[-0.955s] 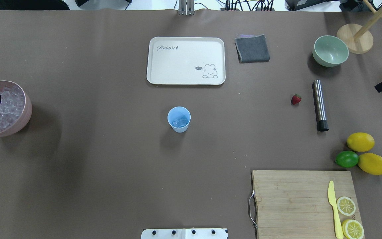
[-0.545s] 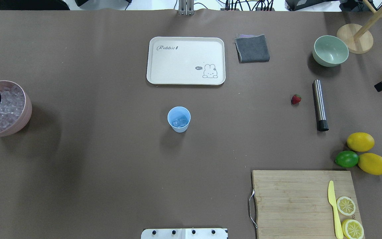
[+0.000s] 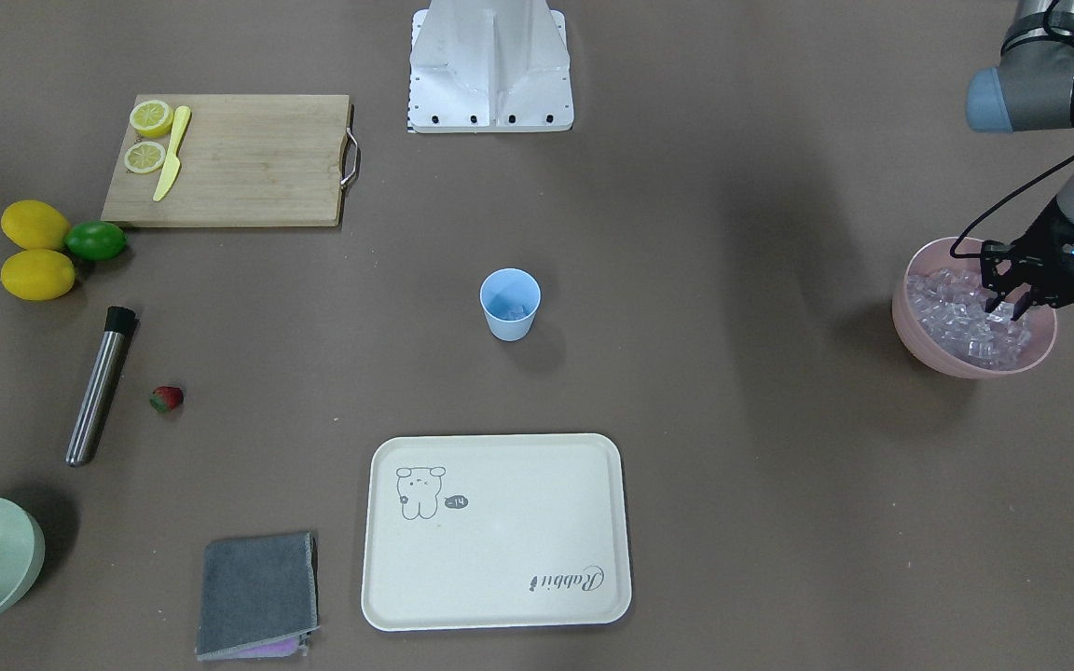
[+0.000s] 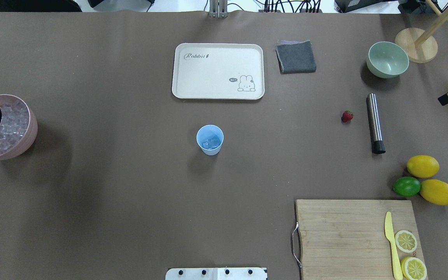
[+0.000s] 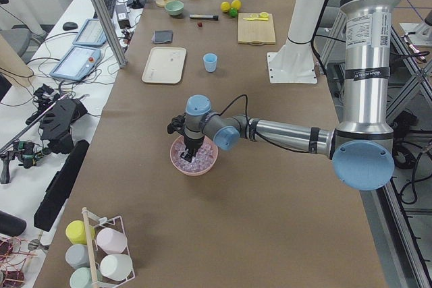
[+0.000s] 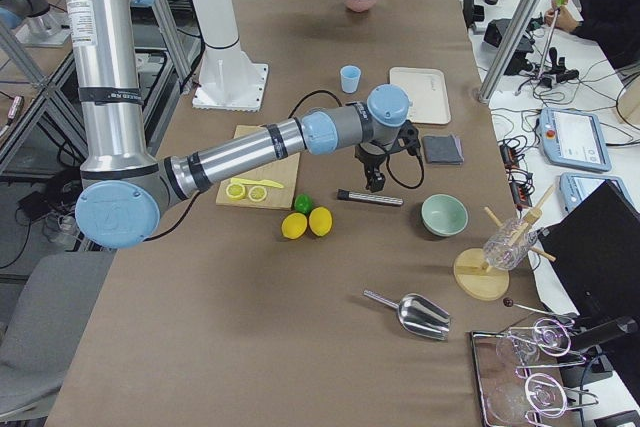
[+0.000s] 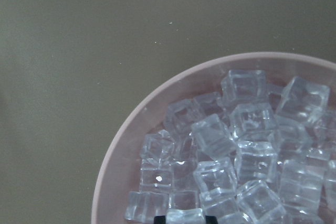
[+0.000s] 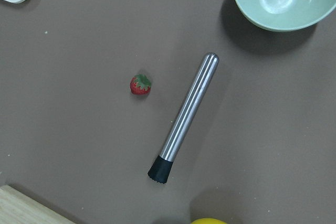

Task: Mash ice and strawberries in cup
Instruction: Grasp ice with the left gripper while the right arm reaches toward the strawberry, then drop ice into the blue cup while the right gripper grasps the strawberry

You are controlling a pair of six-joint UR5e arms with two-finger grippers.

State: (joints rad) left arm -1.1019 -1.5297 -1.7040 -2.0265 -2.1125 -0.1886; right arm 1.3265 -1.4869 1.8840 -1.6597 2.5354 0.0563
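Nearest the robot, one bamboo cutting board point(image 4: 344, 237) carries one yellow knife point(image 4: 391, 243) and two lemon slices point(image 4: 406, 241); beside its corner lie two yellow lemons point(image 4: 423, 166) and one green lime point(image 4: 406, 186). Farther out, the left arm stretches low, wrist bent down, the left tool point(image 3: 1008, 308) dipped among clear ice cubes point(image 7: 247, 156) heaped in one pink bowl point(image 3: 929, 354) (it is clenched on a cube). One light-blue plastic cup point(image 4: 210, 152) stands upright at the middle of the brown bench point(image 4: 130, 186), a few cubes inside. The right arm reaches out, the right tool point(image 6: 375, 183) hanging near one steel muddler point(image 4: 375, 122), its jaws wide open and empty; one red strawberry point(image 4: 347, 116) lies beside the muddler, not touching. Farthest: one cream tray point(image 4: 208, 74), one folded grey cloth point(image 4: 296, 57), one pale green bowl point(image 4: 387, 59).
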